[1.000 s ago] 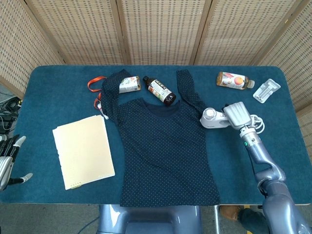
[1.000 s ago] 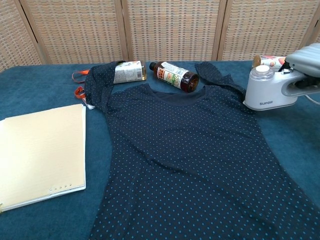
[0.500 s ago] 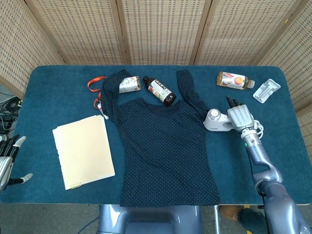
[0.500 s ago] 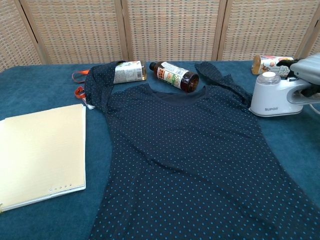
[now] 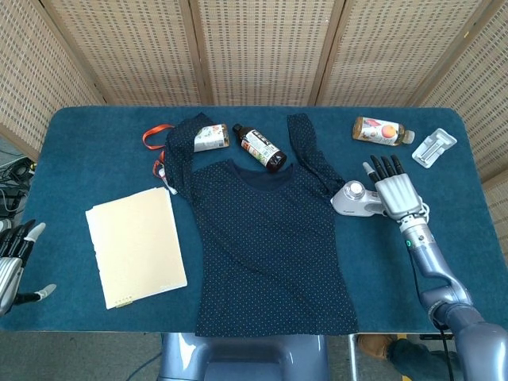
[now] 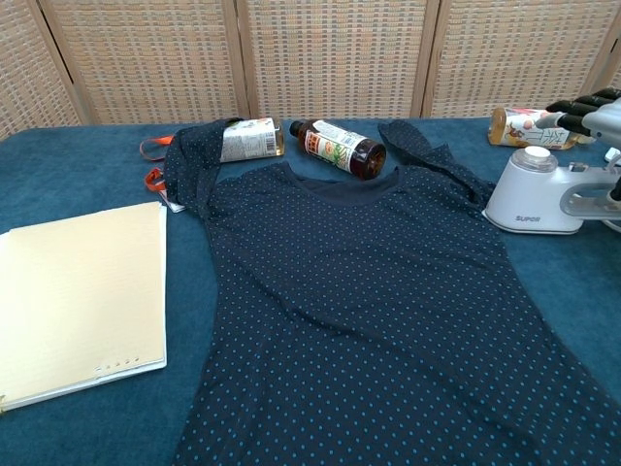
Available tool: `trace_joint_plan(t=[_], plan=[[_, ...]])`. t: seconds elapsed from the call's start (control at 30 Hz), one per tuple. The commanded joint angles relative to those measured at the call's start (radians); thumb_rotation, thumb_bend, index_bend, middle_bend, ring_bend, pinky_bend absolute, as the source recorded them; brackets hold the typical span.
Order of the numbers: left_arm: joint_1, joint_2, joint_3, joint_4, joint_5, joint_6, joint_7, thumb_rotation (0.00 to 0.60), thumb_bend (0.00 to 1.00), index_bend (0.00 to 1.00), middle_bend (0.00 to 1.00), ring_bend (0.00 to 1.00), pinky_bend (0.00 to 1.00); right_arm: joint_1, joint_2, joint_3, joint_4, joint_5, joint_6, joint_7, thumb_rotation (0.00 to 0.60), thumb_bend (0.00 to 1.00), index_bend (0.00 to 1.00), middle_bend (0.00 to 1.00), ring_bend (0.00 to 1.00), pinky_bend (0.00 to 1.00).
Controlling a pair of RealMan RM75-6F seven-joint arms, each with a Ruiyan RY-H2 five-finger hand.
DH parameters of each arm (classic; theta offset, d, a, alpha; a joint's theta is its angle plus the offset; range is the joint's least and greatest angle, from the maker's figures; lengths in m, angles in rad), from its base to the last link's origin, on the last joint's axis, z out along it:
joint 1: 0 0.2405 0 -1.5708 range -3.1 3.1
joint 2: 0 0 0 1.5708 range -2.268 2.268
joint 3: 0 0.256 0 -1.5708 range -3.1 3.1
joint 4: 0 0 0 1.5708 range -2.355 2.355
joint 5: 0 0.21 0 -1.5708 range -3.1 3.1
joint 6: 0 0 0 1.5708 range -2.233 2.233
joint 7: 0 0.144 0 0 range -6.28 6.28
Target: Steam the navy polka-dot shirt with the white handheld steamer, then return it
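The navy polka-dot shirt (image 5: 266,238) lies flat in the middle of the blue table, collar toward the far side; the chest view shows it too (image 6: 378,320). The white handheld steamer (image 5: 355,200) stands on the table just right of the shirt's sleeve, its handle (image 6: 587,201) bare in the chest view. My right hand (image 5: 394,190) hovers over the steamer's handle end with fingers stretched out straight and holds nothing; its dark fingertips (image 6: 585,103) show at the right edge. My left hand (image 5: 14,262) hangs off the table's left side, fingers apart and empty.
Two bottles (image 5: 210,138) (image 5: 263,148) lie near the collar, one partly under a sleeve. Another bottle (image 5: 382,131) and a clear plastic pack (image 5: 434,147) lie at the far right. A cream notepad (image 5: 136,244) sits left of the shirt, an orange strap (image 5: 155,136) beyond it.
The right hand carried the steamer right, off the sleeve, set it down on the table and let go, its fingers now stretched out. The left hand barely moved.
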Motion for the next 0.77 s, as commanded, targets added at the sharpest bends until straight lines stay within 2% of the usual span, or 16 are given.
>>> trace_joint_plan(t=[0.03,0.17,0.27,0.4,0.57,0.77], plan=[[0.008,0.007,0.006,-0.005,0.019,0.018,-0.012,0.6,0.0,0.0,0.0,0.0,0.0,-0.037,0.071,0.006,-0.123,0.02,0.014,-0.069,0.6,0.0,0.0,0.0,0.0,0.0],[0.019,0.018,0.013,-0.004,0.043,0.041,-0.033,0.6,0.0,0.0,0.0,0.0,0.0,-0.083,0.178,0.001,-0.321,0.016,0.077,-0.111,0.6,0.0,0.0,0.0,0.0,0.0],[0.03,0.027,0.019,-0.005,0.073,0.069,-0.051,0.6,0.0,0.0,0.0,0.0,0.0,-0.137,0.311,-0.016,-0.555,0.002,0.148,-0.157,0.6,0.0,0.0,0.0,0.0,0.0],[0.044,0.037,0.027,-0.007,0.103,0.101,-0.064,0.6,0.0,0.0,0.0,0.0,0.0,-0.195,0.434,-0.032,-0.769,-0.001,0.209,-0.203,0.6,0.0,0.0,0.0,0.0,0.0],[0.066,0.041,0.029,-0.007,0.127,0.151,-0.053,0.6,0.0,0.0,0.0,0.0,0.0,-0.263,0.531,-0.042,-0.917,-0.024,0.313,-0.216,0.6,0.0,0.0,0.0,0.0,0.0],[0.081,0.031,0.031,-0.003,0.143,0.179,-0.026,0.6,0.0,0.0,0.0,0.0,0.0,-0.356,0.574,-0.03,-1.041,-0.019,0.455,-0.197,0.6,0.0,0.0,0.0,0.0,0.0]])
